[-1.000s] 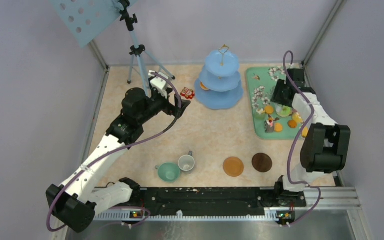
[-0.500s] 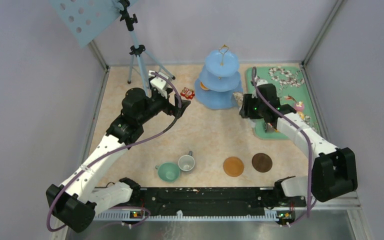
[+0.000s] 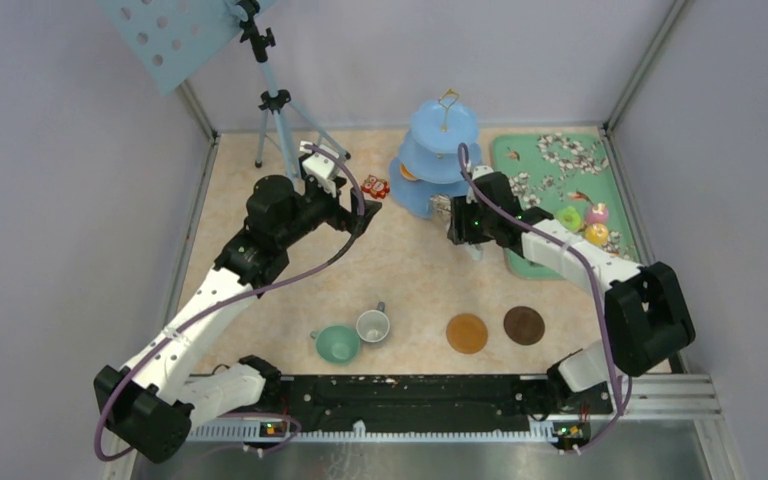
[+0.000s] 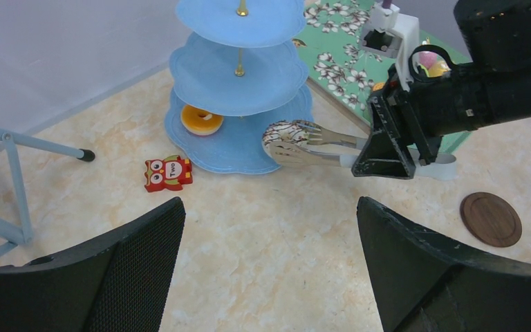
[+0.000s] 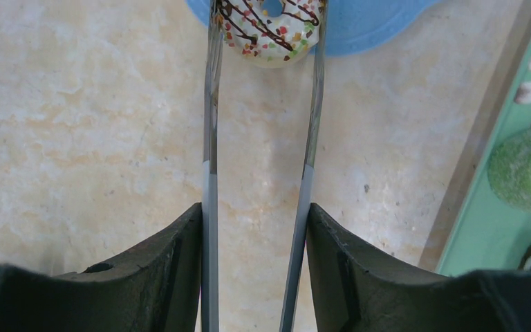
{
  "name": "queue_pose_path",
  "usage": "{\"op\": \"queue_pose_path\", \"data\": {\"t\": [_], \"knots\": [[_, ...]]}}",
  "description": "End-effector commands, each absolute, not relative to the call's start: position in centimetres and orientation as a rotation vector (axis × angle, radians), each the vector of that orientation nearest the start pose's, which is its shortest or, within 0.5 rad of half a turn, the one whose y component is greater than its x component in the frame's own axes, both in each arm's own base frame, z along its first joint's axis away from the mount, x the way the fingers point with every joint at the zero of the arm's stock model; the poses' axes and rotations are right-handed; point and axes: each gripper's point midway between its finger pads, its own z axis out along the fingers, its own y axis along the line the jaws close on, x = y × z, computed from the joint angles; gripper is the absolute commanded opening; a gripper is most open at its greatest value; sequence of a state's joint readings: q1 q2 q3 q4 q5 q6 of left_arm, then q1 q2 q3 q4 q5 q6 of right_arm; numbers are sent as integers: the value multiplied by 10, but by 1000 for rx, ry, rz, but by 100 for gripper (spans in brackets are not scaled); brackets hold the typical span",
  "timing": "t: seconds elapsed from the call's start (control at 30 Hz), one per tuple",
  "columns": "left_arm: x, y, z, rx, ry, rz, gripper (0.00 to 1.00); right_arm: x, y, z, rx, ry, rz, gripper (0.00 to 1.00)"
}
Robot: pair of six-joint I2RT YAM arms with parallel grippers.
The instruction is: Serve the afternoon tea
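Right gripper point(image 5: 259, 277) is clenched on the metal tongs point(image 5: 209, 138), its fingers squeezing both tong arms inward. The tong tips pinch a white donut point(image 5: 269, 31) with chocolate drizzle and sprinkles. It sits at the front-right edge of the light-blue three-tier stand point(image 3: 443, 160), over the bottom tier's rim; whether it touches the tier cannot be told. An orange donut point(image 4: 202, 119) lies on the stand's bottom tier, left side. Left gripper point(image 4: 269, 277) is released, jaws wide apart, grasping nothing, hovering front-left of the stand. Red owl toy point(image 4: 167, 173) lies just left of the stand's base. Green floral tray point(image 3: 560, 170) is right of the stand, with a few treats point(image 3: 597, 234) on it. Teal cup point(image 3: 337, 344) and grey-white cup point(image 3: 373, 325) sit side by side well in front of the stand. Light-brown coaster point(image 3: 467, 333) and dark coaster point(image 3: 524, 325) lie front-right of it. Tripod point(image 3: 275, 110) stands rear-left.
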State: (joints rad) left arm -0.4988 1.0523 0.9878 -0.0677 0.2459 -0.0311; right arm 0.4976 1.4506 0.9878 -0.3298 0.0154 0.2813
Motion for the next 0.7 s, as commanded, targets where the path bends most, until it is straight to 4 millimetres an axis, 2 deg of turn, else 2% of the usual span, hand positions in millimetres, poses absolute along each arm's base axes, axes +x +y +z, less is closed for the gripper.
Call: {"op": "queue_pose_path", "data": {"t": [0.0, 0.2, 0.4, 0.57, 0.67], "knots": [[308, -220, 323, 577, 1594, -608, 99, 372, 227, 157, -265, 2202, 429, 38], [310, -219, 321, 574, 1600, -597, 99, 394, 250, 157, -261, 2187, 437, 38], [310, -219, 322, 575, 1598, -597, 99, 409, 259, 143, -257, 2209, 404, 39], [310, -219, 321, 578, 1600, -599, 99, 416, 265, 130, -268, 2229, 386, 42], [310, -218, 322, 574, 1598, -595, 99, 415, 269, 130, -274, 2229, 391, 47]]}}
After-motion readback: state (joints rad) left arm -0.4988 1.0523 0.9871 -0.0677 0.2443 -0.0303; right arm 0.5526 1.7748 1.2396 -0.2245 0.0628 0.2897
